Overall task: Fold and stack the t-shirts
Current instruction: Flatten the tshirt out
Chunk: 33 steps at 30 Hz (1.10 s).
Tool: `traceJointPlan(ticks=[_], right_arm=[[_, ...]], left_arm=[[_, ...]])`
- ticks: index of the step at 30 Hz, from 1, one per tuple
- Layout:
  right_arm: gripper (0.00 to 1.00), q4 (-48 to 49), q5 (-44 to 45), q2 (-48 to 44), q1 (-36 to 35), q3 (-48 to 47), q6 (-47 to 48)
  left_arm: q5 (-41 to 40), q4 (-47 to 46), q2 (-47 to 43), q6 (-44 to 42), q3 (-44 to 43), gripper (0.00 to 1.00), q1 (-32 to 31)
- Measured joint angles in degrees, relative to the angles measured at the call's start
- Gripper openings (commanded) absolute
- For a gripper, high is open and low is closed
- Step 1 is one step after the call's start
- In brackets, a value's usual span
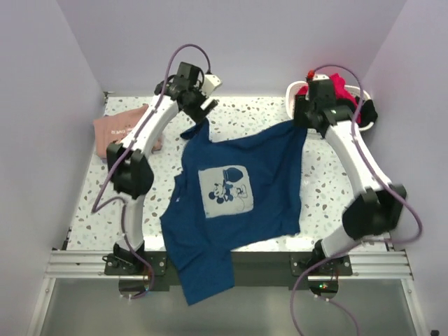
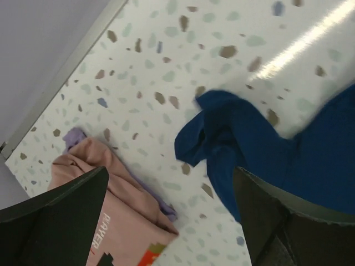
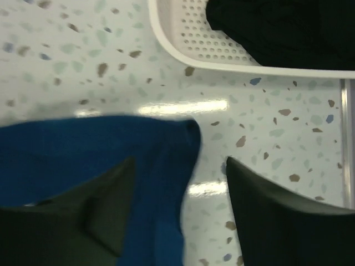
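We are seeing the dark blue t-shirt (image 1: 238, 189) lying spread print-up on the table (image 1: 329, 189), one end hanging over the near edge | left gripper (image 2: 171, 172) is hovering with jaws apart by its far sleeve, clamping nothing | right gripper (image 3: 180, 160) is hovering likewise apart over its far right corner, near the white basket (image 3: 188, 41) | pink t-shirt (image 1: 119, 129) is lying folded far left.

The top external camera looks steeply down from above and behind the arm bases (image 1: 129, 262), at its lower edge, taking in the whole table (image 1: 322, 196). The left wrist camera hangs close over that view's upper left, sharing the dark blue t-shirt (image 2: 310, 160) and the salmon-pink t-shirt (image 2: 130, 221). The right wrist camera sits close over the upper right, sharing the blue shirt and the white basket (image 3: 188, 44).
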<state>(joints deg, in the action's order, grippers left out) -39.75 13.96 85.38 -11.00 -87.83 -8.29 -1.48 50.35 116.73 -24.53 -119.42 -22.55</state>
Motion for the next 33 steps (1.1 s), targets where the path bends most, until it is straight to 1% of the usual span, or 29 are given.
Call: traceJointPlan(ticks=[1, 3, 5, 8, 10, 13, 15, 17, 19, 21, 25, 28, 29, 33], right_arm=[[0.81, 0.94, 0.04, 5.70, 0.96, -1.31, -0.28], [0.85, 2.03, 0.09, 11.43, 2.10, -2.10, 0.04], [0.88, 3.58, -0.17, 12.24, 2.73, 0.55, -0.09], [0.88, 5.31, -2.16, 6.27, 2.75, 6.08, -0.17], [0.88, 6.60, -5.18, 0.81, 2.73, 9.09, -0.35], [0.87, 11.02, -11.85, -5.73, 2.64, 13.92, -1.40], [0.85, 13.53, -16.37, -7.54, 2.51, 17.44, -2.27], [0.83, 15.43, -20.13, -6.88, 2.34, 20.44, -3.08], [0.83, 16.31, -23.34, -4.76, 2.05, 23.56, -3.74], [0.82, 16.48, -25.07, -3.06, 1.73, 26.62, -4.28], [0.81, 14.53, -23.71, -2.75, 1.62, 29.99, -4.31], [0.77, 13.16, -21.22, -3.67, 1.64, 30.23, -4.33], [0.71, 13.05, -20.48, -4.15, 1.64, 30.40, -4.33], [0.62, 12.07, -17.11, -5.33, 1.64, 31.71, -4.57]], left_arm=[[-1.90, -0.76, 5.49, 0.44, -4.76, 1.00, 1.44], [-4.44, -3.02, 10.27, 1.14, -8.96, 1.00, 3.23], [-6.10, -6.40, 9.14, 1.86, -6.43, 1.00, 4.20], [-5.81, -12.37, -0.81, 4.31, 5.09, 1.00, 3.85], [-4.02, -14.43, -9.44, 7.32, 12.57, 1.00, 3.13], [-0.68, -20.52, -21.51, 12.28, 24.04, 1.00, 2.21], [1.40, -23.06, -27.26, 15.67, 30.67, 1.00, 2.10], [2.84, -26.53, -29.77, 19.21, 36.61, 1.00, 2.23], [4.00, -28.70, -29.57, 22.29, 41.90, 1.00, 2.27], [5.31, -29.33, -27.30, 25.16, 46.71, 1.00, 2.27], [7.63, -29.70, -23.19, 29.51, 53.72, 1.00, 2.27], [8.90, -30.10, -21.97, 31.28, 54.88, 1.00, 2.34], [9.29, -30.64, -21.79, 31.63, 54.90, 1.00, 2.36], [11.13, -33.79, -20.72, 32.89, 55.47, 1.00, 2.97]])
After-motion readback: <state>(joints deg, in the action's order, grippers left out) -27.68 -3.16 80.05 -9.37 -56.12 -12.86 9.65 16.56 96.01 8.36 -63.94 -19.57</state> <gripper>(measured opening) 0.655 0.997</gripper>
